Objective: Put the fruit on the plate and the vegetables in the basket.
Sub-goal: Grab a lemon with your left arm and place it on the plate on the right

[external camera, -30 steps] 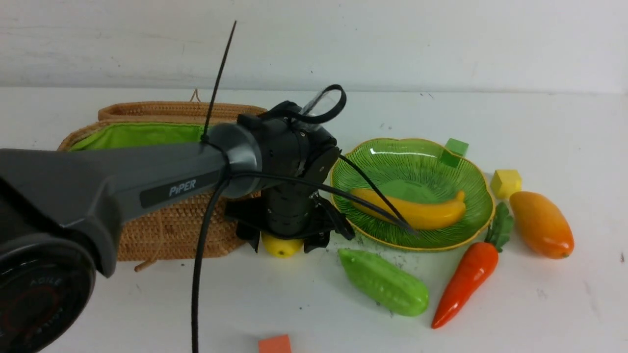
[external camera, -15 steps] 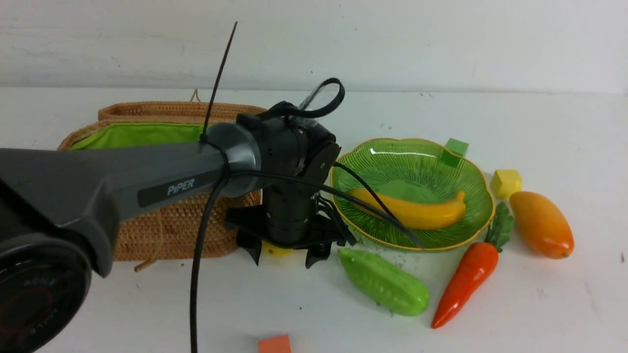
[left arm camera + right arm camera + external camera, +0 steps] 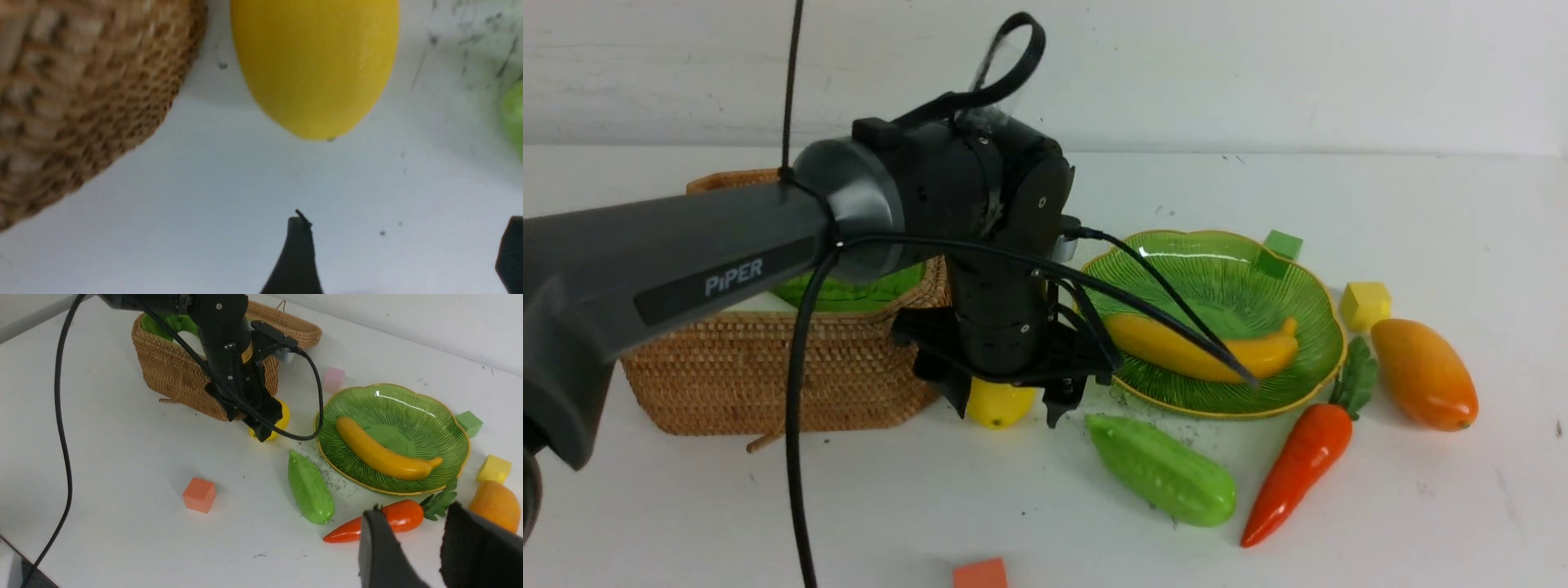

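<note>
Fruit: one banana point(image 3: 1201, 351) on plate point(image 3: 1307, 273), one lemon point(image 3: 996, 406), one mango point(image 3: 1423, 374); left gripper point(image 3: 1006, 412), right gripper point(image 3: 413, 522) fingers apart.

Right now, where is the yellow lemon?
In the front view, the lemon lies on the table beneath the open left claw, by the basket front corner, with the green gourd to its right.

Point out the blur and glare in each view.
Front view: sharp, with a white glare streak on the far wall of the plate. Left wrist view: the basket is smeared out of focus, the lemon soft-edged. Right wrist view: crisp, same plate glare.
</note>
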Controlling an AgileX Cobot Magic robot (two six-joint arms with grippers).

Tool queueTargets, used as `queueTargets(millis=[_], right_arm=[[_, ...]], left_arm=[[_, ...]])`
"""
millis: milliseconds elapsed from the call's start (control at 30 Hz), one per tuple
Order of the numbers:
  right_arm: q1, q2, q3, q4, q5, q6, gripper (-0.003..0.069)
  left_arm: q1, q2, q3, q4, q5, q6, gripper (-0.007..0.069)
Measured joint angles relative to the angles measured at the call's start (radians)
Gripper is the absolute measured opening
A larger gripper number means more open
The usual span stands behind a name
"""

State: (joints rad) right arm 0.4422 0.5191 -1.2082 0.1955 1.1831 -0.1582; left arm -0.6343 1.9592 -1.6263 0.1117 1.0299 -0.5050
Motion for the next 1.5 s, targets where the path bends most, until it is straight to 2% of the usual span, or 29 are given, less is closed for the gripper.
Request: queueTargets(millis=[233,333,433,667,933,1333,1500], right_arm=[[0.0,0.0,0.0,-0.003,0.001,-0.006,0.0237],[0.0,0.0,0.0,-0.003,0.007,-0.015,0.0237],[0.0,0.0,0.0,-0.003,0.016,-0.019,0.0235],[0.0,0.0,0.0,-0.003,0.017,-0.023,0.0235],[0.0,0.0,0.0,-0.003,0.018,-0.026,0.0235],[0.0,0.0,0.0,-0.002,0.019,-0.026,0.0235],[0.0,0.0,0.0,-0.002,0.019,-0.027,0.0235]], left_arm=[[0.0,0.022,0.0,0.068,-0.127,-0.086,0.0592],[0.0,0.04,0.0,0.094,-0.152,-0.073,0.0592],[0.0,0.06,0.0,0.108,-0.155,-0.035,0.0592],[0.0,0.064,0.0,0.124,-0.145,-0.025,0.0592],[0.0,0.064,0.0,0.218,-0.141,-0.023,0.0592],[0.0,0.095,0.0,0.226,-0.183,-0.023,0.0592],[0.0,0.116,0.0,0.228,-0.189,-0.06,0.0592]])
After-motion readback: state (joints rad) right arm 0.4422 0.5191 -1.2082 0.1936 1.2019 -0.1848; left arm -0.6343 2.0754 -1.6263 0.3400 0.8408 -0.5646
